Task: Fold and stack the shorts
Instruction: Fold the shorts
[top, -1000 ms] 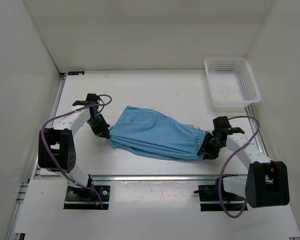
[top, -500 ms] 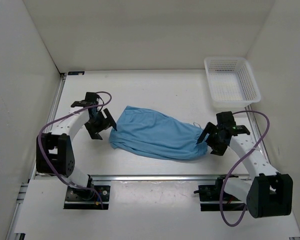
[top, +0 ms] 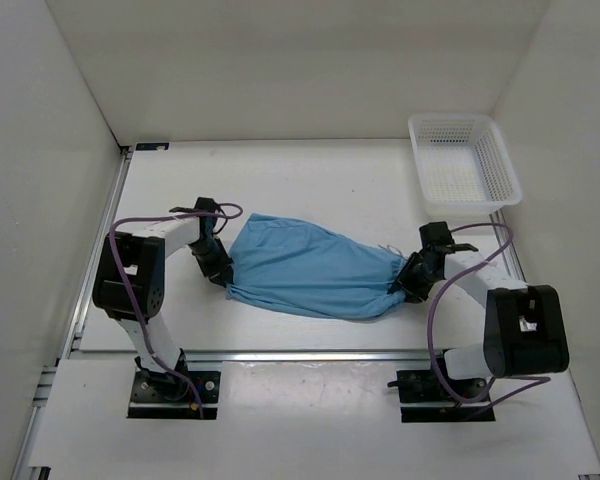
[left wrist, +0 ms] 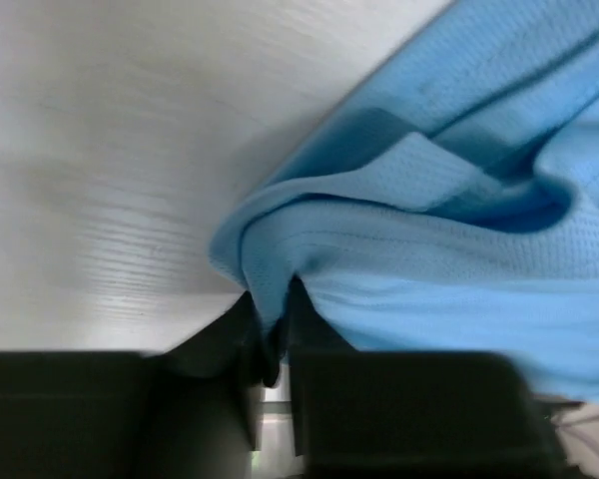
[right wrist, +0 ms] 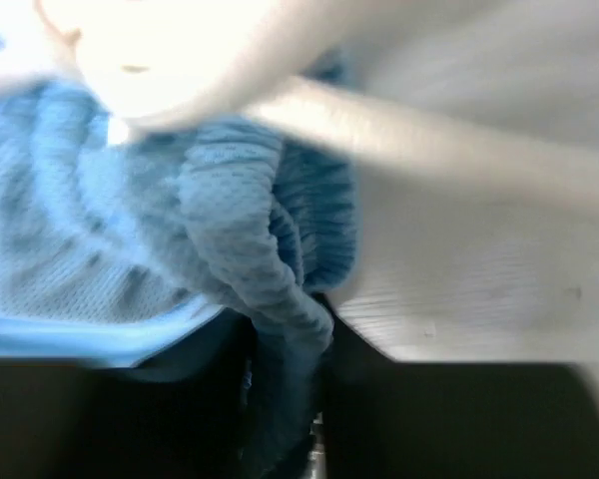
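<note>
The light blue shorts (top: pixel 310 268) lie folded lengthwise across the middle of the table, leg hems at the left, gathered waistband at the right. My left gripper (top: pixel 220 270) is shut on the hem corner at the shorts' left end; in the left wrist view the fabric (left wrist: pixel 399 249) is pinched between the dark jaws of the gripper (left wrist: pixel 272 344). My right gripper (top: pixel 408 284) is shut on the elastic waistband at the right end; the right wrist view shows the ribbed band (right wrist: pixel 270 259) clamped in the gripper (right wrist: pixel 285 399). A white drawstring (top: pixel 388 249) pokes out near the waistband.
A white plastic mesh basket (top: pixel 464 165) stands at the back right corner. White walls close the table at the left, back and right. A metal rail (top: pixel 300 353) runs along the near edge, with both arm bases in front of it.
Half a second ago both grippers were open and lifted beside the shorts' ends. Now both have come down and shut on the fabric, the left on the hem, the right on the waistband.
</note>
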You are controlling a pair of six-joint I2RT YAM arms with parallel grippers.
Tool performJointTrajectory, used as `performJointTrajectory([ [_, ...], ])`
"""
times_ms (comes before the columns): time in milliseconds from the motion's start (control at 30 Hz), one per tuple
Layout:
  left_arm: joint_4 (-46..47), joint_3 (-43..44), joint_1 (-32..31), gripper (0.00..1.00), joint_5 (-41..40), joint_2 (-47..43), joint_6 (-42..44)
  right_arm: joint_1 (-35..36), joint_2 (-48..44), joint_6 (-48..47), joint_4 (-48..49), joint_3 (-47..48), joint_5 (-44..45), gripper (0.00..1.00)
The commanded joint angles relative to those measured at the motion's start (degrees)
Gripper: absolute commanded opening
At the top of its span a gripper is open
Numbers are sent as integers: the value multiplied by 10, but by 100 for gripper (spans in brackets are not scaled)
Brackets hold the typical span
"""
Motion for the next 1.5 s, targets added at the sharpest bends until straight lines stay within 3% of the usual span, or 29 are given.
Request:
performJointTrajectory([
  [0, 34, 1, -3, 13, -5, 16, -1, 6, 35, 6, 51, 16, 0, 21],
  [100, 23, 46, 23, 10, -5, 16, 6, 6, 54, 0, 41, 55, 4, 2],
  [233, -30, 130, 56, 10, -32, -5, 21, 6, 90, -32, 4, 197, 19, 0],
  [367, -61, 162, 70, 10, -38, -31, 34, 6, 117, -58, -35, 275, 32, 0],
  [500, -53, 99, 64, 10, -33, -67, 34, 6, 123, -72, -42, 259, 49, 0],
  [667, 4, -52, 41, 10, 2, -103, 3, 6, 141, -72, -36, 197, 54, 0],
  [733, 11, -78, 36, 21, 7, -114, 3, 6, 148, -67, -29, 191, 60, 0],
  [767, 11, -78, 36, 45, 7, -114, 15, 6, 154, -67, -29, 191, 60, 0],
  [833, 11, -72, 36, 75, 7, -119, 27, 6, 154, -74, -29, 191, 67, 0],
  [867, 1, -49, 36, 96, 7, -127, 32, 6, 154, -74, -29, 198, 67, 0],
  [967, -27, 11, 36, 98, -19, -134, 32, 6, 154, -85, -49, 220, 89, 0],
  [1100, -34, 67, 41, 71, -47, -104, 39, 6, 149, -98, -71, 245, 103, 0],
  [1133, -34, 75, 41, 57, -53, -95, 39, 6, 149, -104, -71, 245, 110, 0],
  [1233, -27, 94, 53, 35, -65, -50, 44, 6, 149, -109, -71, 250, 115, 0],
  [1267, -22, 94, 53, 21, -65, -25, 44, 6, 149, -109, -71, 250, 115, 0],
  [1333, -14, 100, 53, 12, -49, -2, 44, 6, 149, -109, -76, 256, 120, 0],
  [1467, 1, 100, 28, 10, -32, 38, 37, 11, 149, -120, -87, 271, 127, 0],
])
